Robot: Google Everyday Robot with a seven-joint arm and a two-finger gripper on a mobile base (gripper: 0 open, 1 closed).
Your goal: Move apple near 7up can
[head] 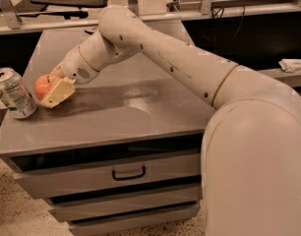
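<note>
Gripper (52, 86) at left of frame, opening around the apple (41, 85), one cream finger (58, 92) laid across its front, apple low just right of the 7up can (14, 95), both over the grey drawer cabinet (135, 114).

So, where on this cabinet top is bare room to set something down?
Free: the stretch of the cabinet top right of the gripper, under the arm, to the front edge. Crowded: the left edge, where 7up can, apple and gripper cluster.
</note>
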